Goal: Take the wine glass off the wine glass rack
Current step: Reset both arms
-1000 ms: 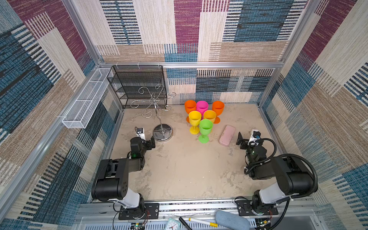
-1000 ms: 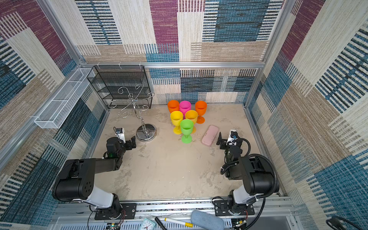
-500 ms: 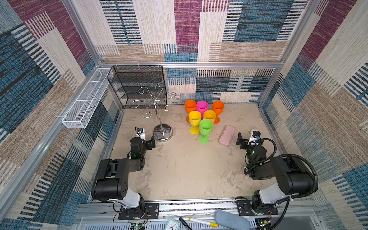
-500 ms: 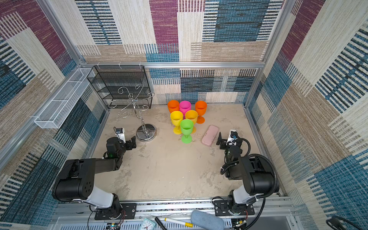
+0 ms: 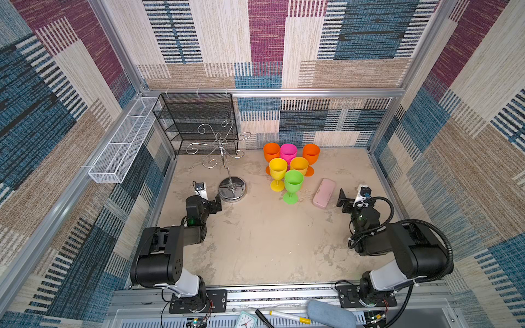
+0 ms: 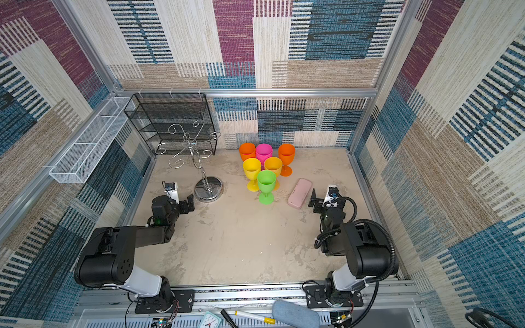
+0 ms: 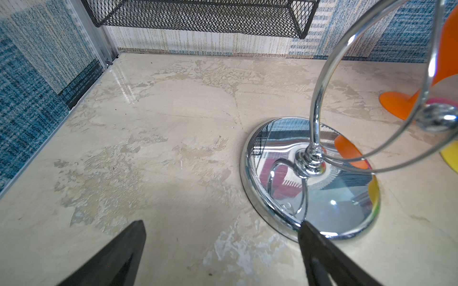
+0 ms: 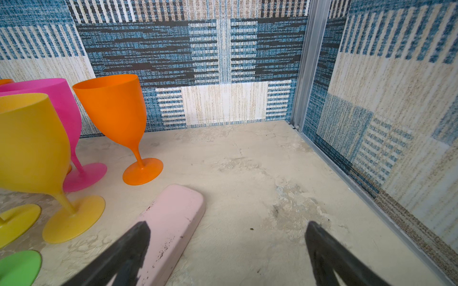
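Wine glasses (image 5: 293,181), six, cluster on the desk (image 5: 270,241) beside the one wine glass rack (image 5: 232,189): two orange, one each pink, yellow, amber and green. One pink case (image 5: 324,193) lies nearby. Both pincers gape wide, the left pincer (image 7: 220,227) near the rack's base and the right pincer (image 8: 226,225) by the case. The left wrist view cuts off the rack's scroll arms.

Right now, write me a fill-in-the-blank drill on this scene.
The number of glasses hanging on the wine glass rack is ___.
The front glass is coloured ___.
The left hand and right hand both stand ___.
The pink case lies nearest the ___ hand.
Missing: zero; green; open; right.
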Robot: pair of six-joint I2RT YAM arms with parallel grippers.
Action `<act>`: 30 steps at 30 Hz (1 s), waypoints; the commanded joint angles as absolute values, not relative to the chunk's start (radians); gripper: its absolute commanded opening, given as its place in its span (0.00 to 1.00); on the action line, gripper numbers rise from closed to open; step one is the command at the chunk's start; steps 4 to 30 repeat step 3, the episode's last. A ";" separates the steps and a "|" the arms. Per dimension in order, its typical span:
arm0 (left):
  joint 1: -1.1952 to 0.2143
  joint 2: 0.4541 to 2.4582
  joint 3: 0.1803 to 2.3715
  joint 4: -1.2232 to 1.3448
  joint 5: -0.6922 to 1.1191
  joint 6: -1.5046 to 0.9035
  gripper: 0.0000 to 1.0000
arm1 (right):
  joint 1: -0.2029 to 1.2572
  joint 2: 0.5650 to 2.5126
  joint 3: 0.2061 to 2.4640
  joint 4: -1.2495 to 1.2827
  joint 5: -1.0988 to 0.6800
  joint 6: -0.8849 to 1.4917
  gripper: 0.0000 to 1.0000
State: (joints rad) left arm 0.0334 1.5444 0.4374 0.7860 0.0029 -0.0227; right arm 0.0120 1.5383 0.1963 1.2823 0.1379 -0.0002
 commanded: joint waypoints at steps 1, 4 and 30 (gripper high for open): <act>0.035 1.541 0.436 0.802 0.002 0.000 0.99 | 0.012 1.535 0.194 1.311 0.128 0.006 1.00; 0.035 1.541 0.436 0.802 0.002 0.000 0.99 | 0.013 1.534 0.192 1.314 0.129 0.004 1.00; 0.035 1.541 0.436 0.802 0.002 0.000 0.99 | 0.013 1.534 0.192 1.314 0.129 0.004 1.00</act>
